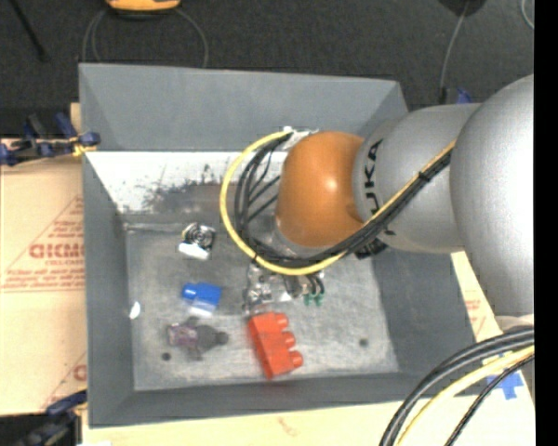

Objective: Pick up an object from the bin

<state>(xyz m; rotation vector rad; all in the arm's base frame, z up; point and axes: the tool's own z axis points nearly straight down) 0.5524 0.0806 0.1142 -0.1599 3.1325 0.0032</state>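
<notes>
Down near the middle of the bin's point(105, 277) floor hangs the claw point(266, 291), tucked under the arm's orange wrist cover point(318, 189) and its loop of cables. Whether it is released or clenched I cannot tell, and nothing can be seen in its grip.

Nearest to it is a red plastic block point(275, 344) with raised studs. It lies flat just on the near side of the claw, towards the bin's front wall. It looks like the likeliest thing to take. I judge it light, stiff and not fragile, though its smooth plastic could slip. The best hold is probably across its narrower width, on the two long flat sides and away from the studs.

A small green piece point(312, 293) sits just beside the claw. Further left lie a blue cap-like piece point(202, 295), a grey and purple thing point(193, 337) and a small black and white thing point(197, 240), all apart from each other.

As for writing, part of the KUKA lettering point(372, 169) shows on the arm. No thing in the bin carries a label I can read.
</notes>
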